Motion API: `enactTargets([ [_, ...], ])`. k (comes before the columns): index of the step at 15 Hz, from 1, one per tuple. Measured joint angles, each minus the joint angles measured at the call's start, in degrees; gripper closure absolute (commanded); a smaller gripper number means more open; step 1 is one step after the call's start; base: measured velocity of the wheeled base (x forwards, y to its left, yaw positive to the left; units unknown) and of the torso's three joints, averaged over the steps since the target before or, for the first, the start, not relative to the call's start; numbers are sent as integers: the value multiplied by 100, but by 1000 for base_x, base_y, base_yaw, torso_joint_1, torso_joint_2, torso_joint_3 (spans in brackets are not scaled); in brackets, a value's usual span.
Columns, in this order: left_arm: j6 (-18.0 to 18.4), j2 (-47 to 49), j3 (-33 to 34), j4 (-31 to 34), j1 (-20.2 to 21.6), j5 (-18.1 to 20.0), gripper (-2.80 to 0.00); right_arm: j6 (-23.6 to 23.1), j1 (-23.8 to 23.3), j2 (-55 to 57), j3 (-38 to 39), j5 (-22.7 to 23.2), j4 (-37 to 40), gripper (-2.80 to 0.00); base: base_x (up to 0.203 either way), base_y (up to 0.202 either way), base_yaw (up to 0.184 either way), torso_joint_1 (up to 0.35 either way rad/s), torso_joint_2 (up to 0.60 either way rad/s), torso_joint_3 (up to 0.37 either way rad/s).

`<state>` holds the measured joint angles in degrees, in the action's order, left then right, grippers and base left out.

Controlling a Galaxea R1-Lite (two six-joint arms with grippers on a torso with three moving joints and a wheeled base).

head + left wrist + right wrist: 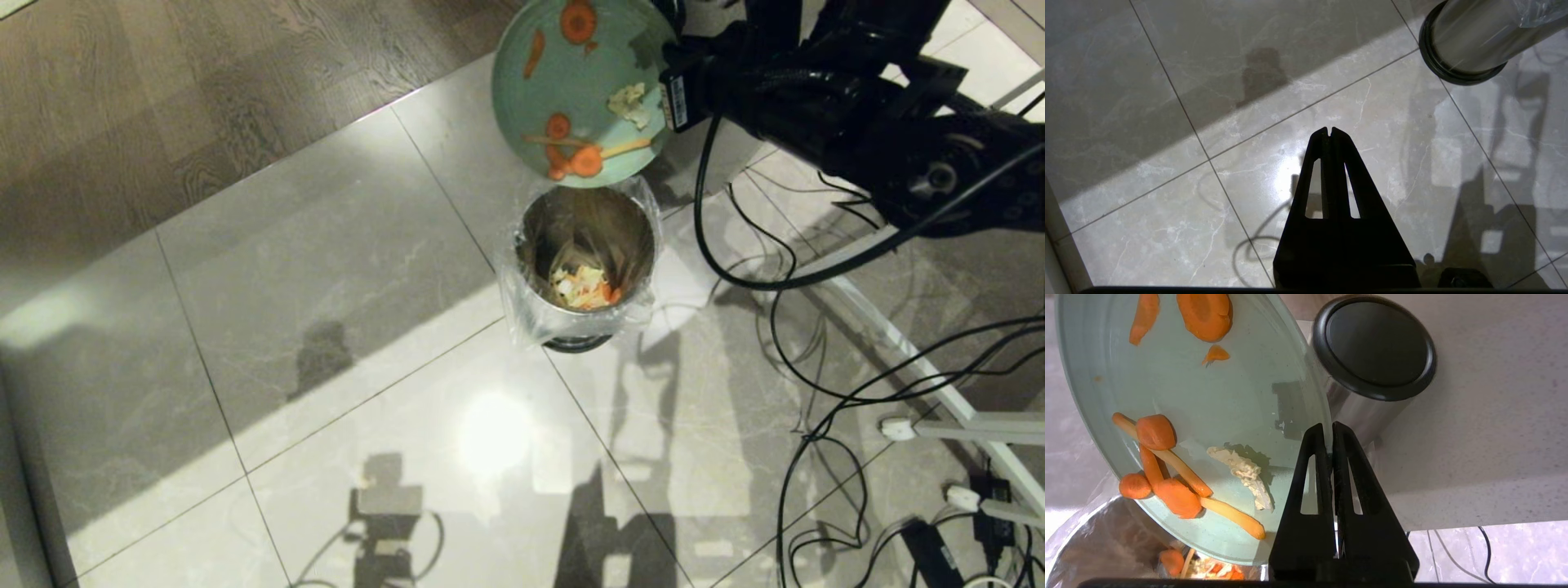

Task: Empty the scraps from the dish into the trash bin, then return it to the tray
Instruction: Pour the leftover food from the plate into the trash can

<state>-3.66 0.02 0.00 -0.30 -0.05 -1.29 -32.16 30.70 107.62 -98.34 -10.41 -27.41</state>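
Note:
The pale mint-green dish [571,73] [1188,408] hangs tilted over the trash bin [586,265], its low edge just above the bin's bagged rim. My right gripper [1329,430] is shut on the dish's rim; in the head view it [673,61] reaches in from the right. Scraps lie on the dish: carrot rounds and sticks [1167,486] [575,155] gathered at the low edge, more carrot [1206,312] higher up, and a pale vegetable piece [1245,473] [629,104]. Older scraps lie in the bin [584,287]. The tray is out of view. My left gripper [1329,131] hangs shut and empty over the floor.
A second steel bin with a black top [1376,347] stands behind the dish, against a pale counter face [1486,437]. Black cables [824,384], a white metal frame [922,359] and power strips [971,498] crowd the tiled floor on the right. Wooden flooring [204,82] lies at the far left.

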Motion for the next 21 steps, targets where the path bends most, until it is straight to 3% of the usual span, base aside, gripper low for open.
enactTargets([
  [8,2,0,0,-2,2,2,0,-539,4,-101,677,85,-740,0,0,0,0,0,0,0],
  [18,2,0,0,-2,2,0,0,-1533,-323,-111,1028,1141,-1677,0,0,0,0,0,0,0],
  [21,2,0,0,-2,2,2,0,-1658,-355,-100,1082,1241,-1890,0,0,0,0,0,0,0],
])
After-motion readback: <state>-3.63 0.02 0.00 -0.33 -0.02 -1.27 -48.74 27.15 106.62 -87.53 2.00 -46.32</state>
